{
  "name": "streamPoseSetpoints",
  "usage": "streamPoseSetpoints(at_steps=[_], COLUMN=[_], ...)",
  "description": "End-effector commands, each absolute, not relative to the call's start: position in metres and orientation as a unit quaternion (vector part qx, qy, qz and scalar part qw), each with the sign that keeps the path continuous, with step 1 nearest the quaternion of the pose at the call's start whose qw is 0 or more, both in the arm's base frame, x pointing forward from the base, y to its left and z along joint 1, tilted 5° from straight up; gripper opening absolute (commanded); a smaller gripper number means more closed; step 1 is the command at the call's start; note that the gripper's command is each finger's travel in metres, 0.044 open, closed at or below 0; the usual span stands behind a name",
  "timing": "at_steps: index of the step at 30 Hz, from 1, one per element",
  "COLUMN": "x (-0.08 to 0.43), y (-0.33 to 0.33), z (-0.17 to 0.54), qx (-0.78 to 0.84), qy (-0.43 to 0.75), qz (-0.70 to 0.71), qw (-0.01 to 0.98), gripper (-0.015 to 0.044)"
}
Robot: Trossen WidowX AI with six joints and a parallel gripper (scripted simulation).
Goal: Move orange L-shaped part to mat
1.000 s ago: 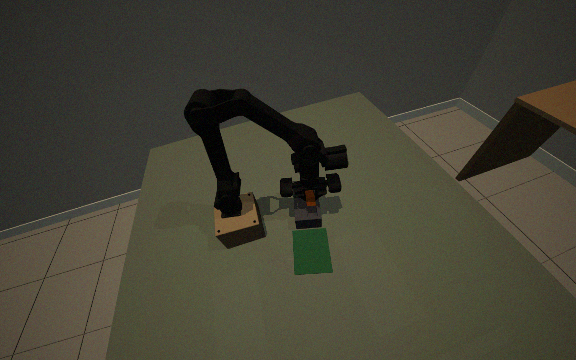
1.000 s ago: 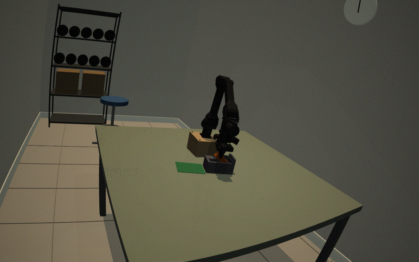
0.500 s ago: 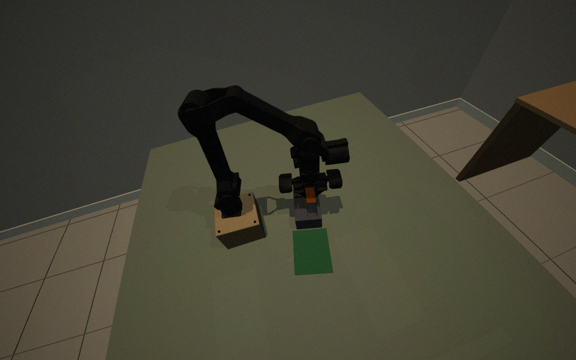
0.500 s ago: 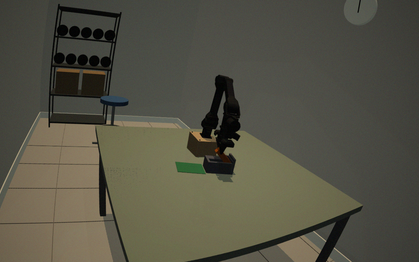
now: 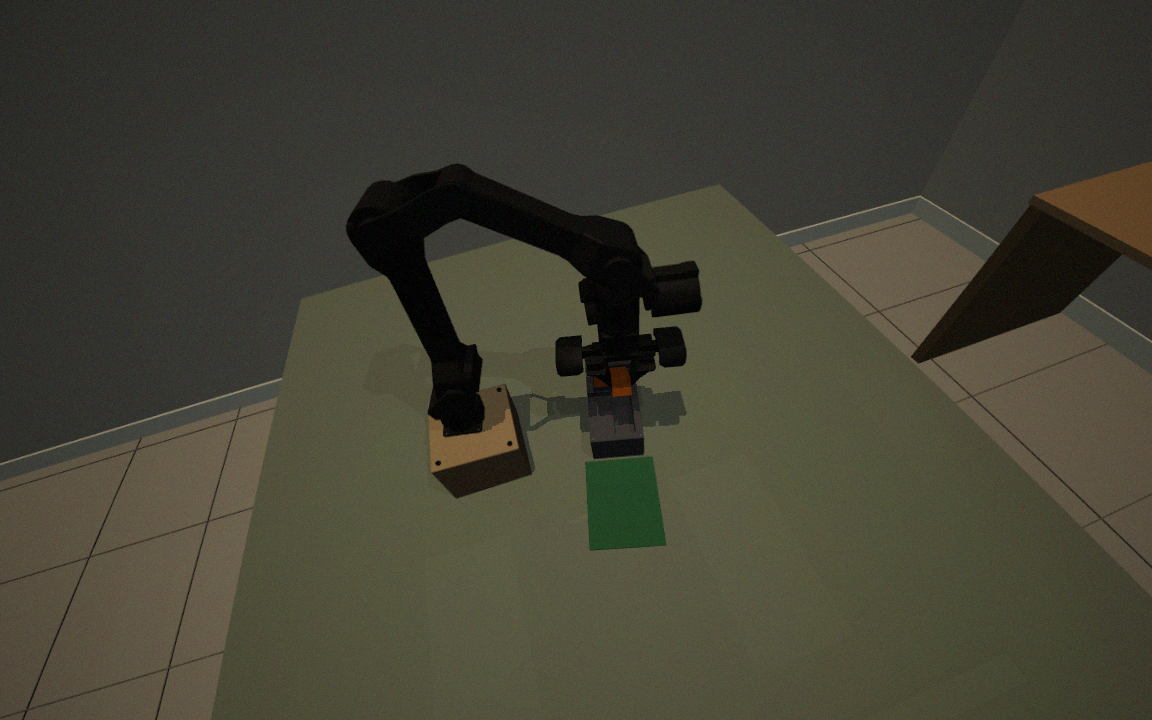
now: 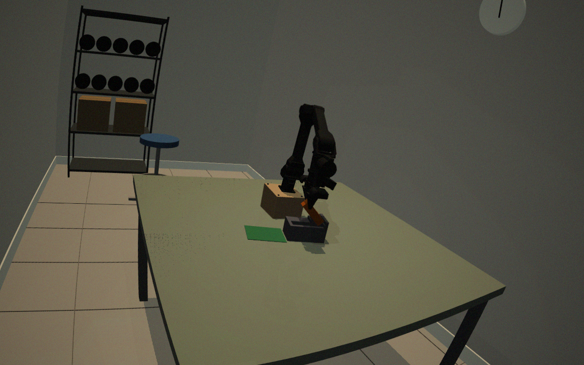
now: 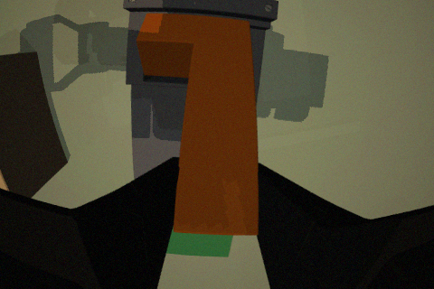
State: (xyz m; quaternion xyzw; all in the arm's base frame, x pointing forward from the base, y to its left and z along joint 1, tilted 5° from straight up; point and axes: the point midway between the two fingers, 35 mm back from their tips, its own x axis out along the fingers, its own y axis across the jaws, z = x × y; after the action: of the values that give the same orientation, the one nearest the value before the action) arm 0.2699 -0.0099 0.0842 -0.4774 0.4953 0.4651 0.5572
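My gripper [image 5: 618, 377] [image 6: 311, 206] [image 7: 215, 170] is shut on the orange L-shaped part [image 5: 621, 386] [image 6: 316, 217] [image 7: 219, 113], pinching its straight end from both sides. The part is tilted steeply, with its straight end raised toward the mat side and its L-shaped end low. That end is over the far end of the grey tray [image 5: 617, 446] [image 6: 304, 233] [image 7: 201, 2]; whether it still touches the tray I cannot tell. The green mat [image 5: 625, 505] [image 6: 264, 233] [image 7: 199, 246] lies flat beside the tray's near end in the top view.
The arm's wooden base block [image 5: 482, 447] [image 6: 280, 206] stands beside the tray, and its dark side shows at the left in the wrist view [image 7: 27, 117]. The tray's raised end wall stands close to the part's low end. The table [image 5: 473, 608] [image 6: 285, 295] carries all of it.
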Motion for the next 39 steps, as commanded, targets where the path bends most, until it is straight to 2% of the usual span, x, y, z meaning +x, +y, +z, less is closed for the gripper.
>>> streamPoseSetpoints(at_steps=[1,19,39], x=[0.270,0.268,0.255], y=[-0.010,-0.014,-0.088], z=[0.092,0.106,0.099], qx=[-0.480,-0.480,-0.481], qy=[0.491,0.491,0.493], qz=[0.465,0.465,0.464], qw=[0.559,0.559,0.557], gripper=[0.0000,0.0000,0.0000])
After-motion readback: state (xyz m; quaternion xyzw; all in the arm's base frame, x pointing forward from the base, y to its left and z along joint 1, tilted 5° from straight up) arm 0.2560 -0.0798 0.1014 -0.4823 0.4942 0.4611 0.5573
